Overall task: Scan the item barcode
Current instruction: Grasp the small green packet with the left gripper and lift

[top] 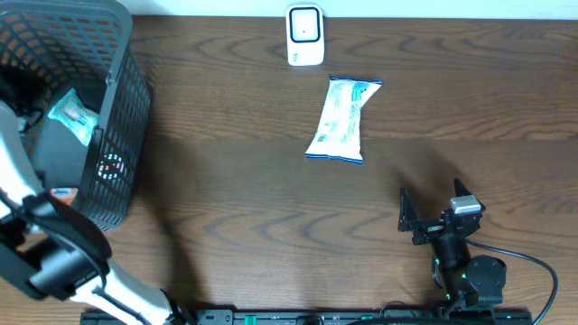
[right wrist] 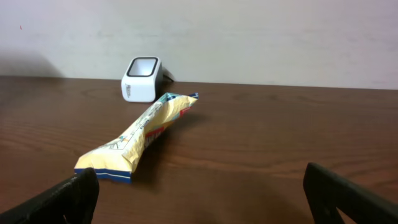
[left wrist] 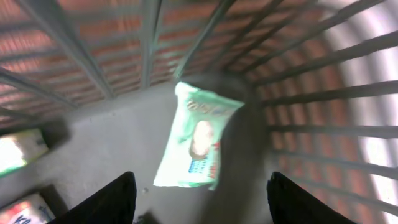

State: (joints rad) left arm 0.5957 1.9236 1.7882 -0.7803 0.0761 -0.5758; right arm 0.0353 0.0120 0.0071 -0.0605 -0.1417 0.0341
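Left gripper (jaws apart) above green packet

1. overhead: fixed high above, looking straight down on the whole wooden table, from the basket at its left edge to the barcode scanner at the far edge.
2. left wrist: inside the basket, very close, facing its floor and wire wall past the left gripper; it shares the green packet with overhead.
3. right wrist: low over the tabletop, facing level toward the far edge past the right gripper; it shares the barcode scanner and the blue-and-white packet with overhead.
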